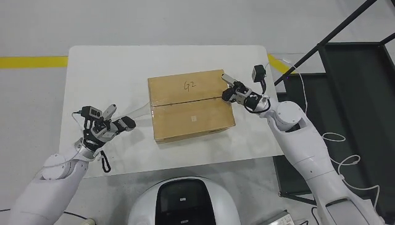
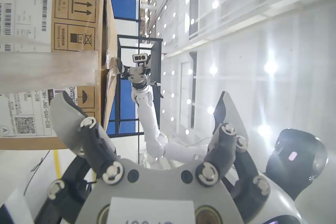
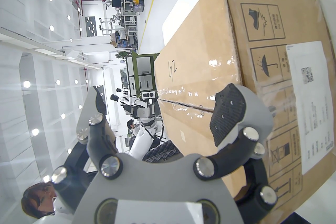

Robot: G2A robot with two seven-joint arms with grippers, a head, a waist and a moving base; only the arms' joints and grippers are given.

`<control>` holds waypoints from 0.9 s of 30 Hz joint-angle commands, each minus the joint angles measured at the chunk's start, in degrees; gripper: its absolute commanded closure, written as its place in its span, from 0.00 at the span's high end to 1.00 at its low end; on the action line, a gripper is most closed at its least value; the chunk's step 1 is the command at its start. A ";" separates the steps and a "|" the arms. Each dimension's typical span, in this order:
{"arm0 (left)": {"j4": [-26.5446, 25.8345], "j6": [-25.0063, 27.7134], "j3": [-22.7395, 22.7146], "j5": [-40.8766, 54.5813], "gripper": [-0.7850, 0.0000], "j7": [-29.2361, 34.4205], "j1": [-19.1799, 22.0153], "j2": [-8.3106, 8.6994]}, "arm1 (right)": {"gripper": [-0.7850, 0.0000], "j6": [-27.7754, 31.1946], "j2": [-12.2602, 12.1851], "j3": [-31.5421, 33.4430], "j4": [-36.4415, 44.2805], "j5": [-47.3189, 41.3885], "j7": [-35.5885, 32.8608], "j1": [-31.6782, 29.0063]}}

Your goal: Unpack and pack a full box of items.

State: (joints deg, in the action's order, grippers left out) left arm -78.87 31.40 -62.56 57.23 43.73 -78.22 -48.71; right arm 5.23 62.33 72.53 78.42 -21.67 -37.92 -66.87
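Closed, tape-sealed brown cardboard box (image 1: 190,105) sits mid white worktop (image 1: 105,71), long axis arm to arm. Right tool (image 1: 226,87) spread wide, empty, nearer, at box's right end by seam. Left tool (image 1: 120,118) spread, empty, just off box's left end.

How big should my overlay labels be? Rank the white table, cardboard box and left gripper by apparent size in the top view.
1. white table
2. cardboard box
3. left gripper
No close calls.
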 commanded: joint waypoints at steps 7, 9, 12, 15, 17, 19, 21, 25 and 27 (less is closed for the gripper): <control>0.68 1.21 -0.36 5.91 1.00 0.10 -2.69 -0.70 | 1.00 0.00 0.00 0.00 0.00 0.00 0.00 0.00; 0.68 1.21 -0.36 5.91 1.00 0.10 -2.69 -0.70 | 1.00 0.00 0.00 0.00 0.00 0.00 0.00 0.00; 0.68 1.21 -0.36 5.91 1.00 0.10 -2.69 -0.70 | 1.00 0.00 0.00 0.00 0.00 0.00 0.00 0.00; 0.68 1.21 -0.36 5.91 1.00 0.10 -2.69 -0.70 | 1.00 0.00 0.00 0.00 0.00 0.00 0.00 0.00; 0.68 1.21 -0.36 5.91 1.00 0.10 -2.69 -0.70 | 1.00 0.00 0.00 0.00 0.00 0.00 0.00 0.00; -1.15 0.76 -0.78 6.17 1.00 -3.81 -2.64 -0.97 | 1.00 0.00 0.00 0.00 0.00 0.00 0.00 0.00; -3.13 1.16 -0.87 5.95 1.00 -9.19 -3.65 -1.38 | 1.00 0.00 0.00 0.00 0.00 0.00 0.00 0.00; -5.24 -0.87 -0.10 4.26 1.00 -17.77 -5.32 -2.15 | 1.00 0.00 0.00 0.00 0.00 0.00 0.00 0.00; -5.07 -0.59 0.24 0.78 1.00 -22.45 -5.71 -2.51 | 1.00 0.00 0.00 0.00 0.00 0.00 0.00 0.00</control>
State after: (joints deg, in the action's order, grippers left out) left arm -84.08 30.61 -62.49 59.85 23.90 -83.79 -51.08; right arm 5.23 62.33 72.53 78.42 -21.67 -37.92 -66.87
